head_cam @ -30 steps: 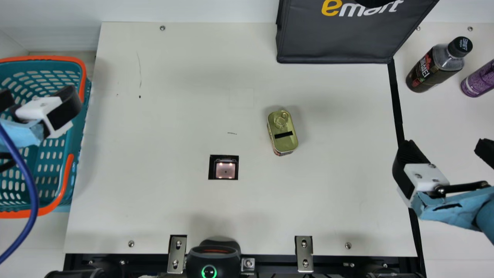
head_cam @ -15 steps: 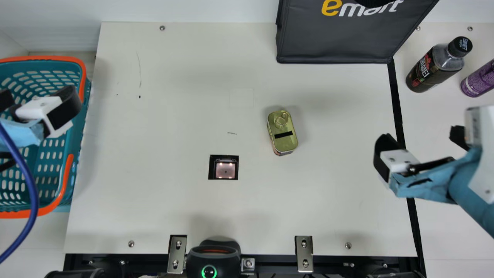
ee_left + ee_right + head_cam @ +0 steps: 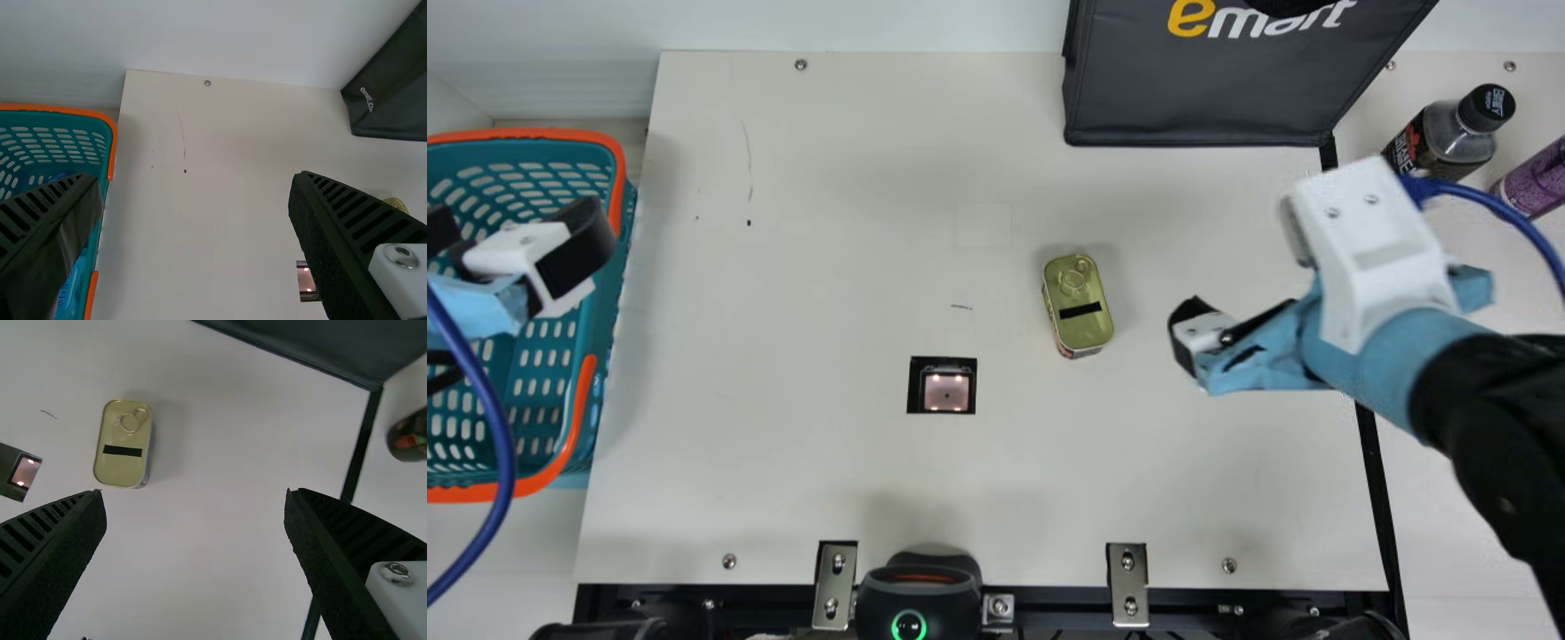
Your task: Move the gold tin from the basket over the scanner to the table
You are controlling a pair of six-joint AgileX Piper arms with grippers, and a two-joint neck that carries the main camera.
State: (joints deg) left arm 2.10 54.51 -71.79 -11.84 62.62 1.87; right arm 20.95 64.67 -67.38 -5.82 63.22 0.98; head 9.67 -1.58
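As it lies, tin (image 3: 1086, 331) points lengthwise toward bag (image 3: 1200, 93).

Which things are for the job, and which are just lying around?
For the job:
gold metal tin
teal plastic basket with orange rim
square black-framed scanner
flat cream table

Lying around:
dark grey fabric bag
black-capped plastic bottle
purple cylindrical container

In the main view, the left gripper (image 3: 514, 222) hangs near nine o'clock, fingers spread wide. The right arm (image 3: 1485, 400) slants in from four o'clock; the right gripper (image 3: 1209, 336), at three, has its fingers well apart.
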